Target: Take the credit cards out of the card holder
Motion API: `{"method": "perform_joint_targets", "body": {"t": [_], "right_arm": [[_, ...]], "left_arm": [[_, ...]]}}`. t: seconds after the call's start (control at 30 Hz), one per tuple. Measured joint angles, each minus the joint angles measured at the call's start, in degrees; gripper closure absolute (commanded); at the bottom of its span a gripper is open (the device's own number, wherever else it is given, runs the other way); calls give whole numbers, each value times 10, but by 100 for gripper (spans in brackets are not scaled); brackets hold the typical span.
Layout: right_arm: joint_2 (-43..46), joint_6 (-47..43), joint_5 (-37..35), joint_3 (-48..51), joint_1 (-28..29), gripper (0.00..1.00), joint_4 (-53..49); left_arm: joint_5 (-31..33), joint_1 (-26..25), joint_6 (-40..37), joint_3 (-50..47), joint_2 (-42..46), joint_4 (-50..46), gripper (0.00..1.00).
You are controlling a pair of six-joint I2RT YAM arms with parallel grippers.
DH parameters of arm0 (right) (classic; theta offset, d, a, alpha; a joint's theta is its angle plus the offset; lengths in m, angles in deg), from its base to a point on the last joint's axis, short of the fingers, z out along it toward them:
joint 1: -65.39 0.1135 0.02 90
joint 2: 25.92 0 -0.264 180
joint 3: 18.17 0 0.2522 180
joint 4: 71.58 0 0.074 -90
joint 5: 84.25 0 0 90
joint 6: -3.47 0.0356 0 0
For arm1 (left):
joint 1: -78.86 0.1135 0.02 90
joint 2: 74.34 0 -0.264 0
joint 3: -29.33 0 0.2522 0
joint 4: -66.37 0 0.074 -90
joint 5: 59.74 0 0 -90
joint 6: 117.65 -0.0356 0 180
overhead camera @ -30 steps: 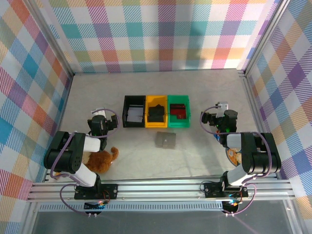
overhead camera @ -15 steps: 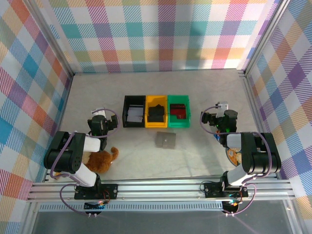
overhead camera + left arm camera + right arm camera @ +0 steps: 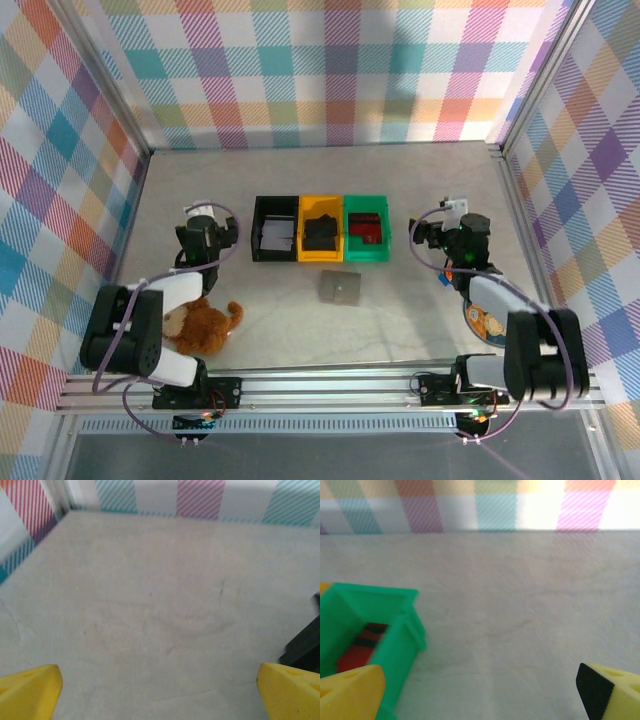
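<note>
**A:** Where does the card holder [image 3: 341,288] lie?

**B:** Flat on the grey table [image 3: 430,180], just below the middle of the top view. It is a dark grey square just under the yellow bin [image 3: 321,228] and apart from it. Neither arm touches it.

**A:** And the credit cards?

**B:** They cannot be made out. From above the card holder presents one plain dark face.

**A:** How does the left gripper [image 3: 160,695] stand?

**B:** Spread wide, holding nothing. In its wrist view one yellow fingertip [image 3: 27,690] sits in the lower left corner and the other in the lower right, with bare table between them. A corner of the black bin [image 3: 305,647] juts in at the right edge.

**A:** The right gripper [image 3: 480,692]?

**B:** Wide as well, with nothing between its tips, which sit in the two lower corners of its wrist view. The green bin [image 3: 375,625] stands at the lower left with something reddish [image 3: 352,655] inside it.

**A:** How does the top view lay it all out?

**B:** The three bins stand side by side at the centre: black left, yellow middle, green right. The left arm [image 3: 150,300] reaches up left of the black bin. The right arm [image 3: 495,300] reaches up right of the green one. Both are well apart from the card holder. A brown plush toy [image 3: 205,325] lies at the lower left, beside the left arm.
</note>
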Motion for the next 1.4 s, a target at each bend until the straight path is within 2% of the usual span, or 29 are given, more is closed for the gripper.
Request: {"method": "perform_joint_targets", "body": {"t": [0.13, 0.23, 0.3, 0.4, 0.5, 0.6, 0.73, 1.0, 1.2, 1.4], "right_arm": [[49, 51, 4, -76, 20, 1, -106], [53, 135, 26, -176, 19, 1, -181], [59, 190, 35, -209, 19, 1, -205], [67, 249, 49, -222, 19, 1, -246], [67, 267, 58, -224, 19, 1, -293], [68, 271, 59, -229, 20, 1, -337], [75, 265, 44, -239, 41, 1, -379], [63, 244, -5, -293, 129, 0, -464], [56, 251, -17, -293, 184, 5, -527], [55, 280, -21, -271, 243, 9, -556]], "left_arm": [[-7, -4, 73, 80, 61, -112, 0], [-15, 0, 172, 198, 62, -231, 0], [-36, 1, 214, 266, 56, -295, 0], [-87, 3, 252, 314, 45, -347, 0], [-161, 4, 275, 292, 43, -355, 0], [-196, 3, 300, 233, 59, -360, 0], [-199, 4, 335, 206, 90, -396, 0], [-243, 3, 362, 237, 100, -455, 0], [-245, -1, 370, 210, 136, -497, 0], [-259, -33, 372, 187, 155, -520, 0]]}}
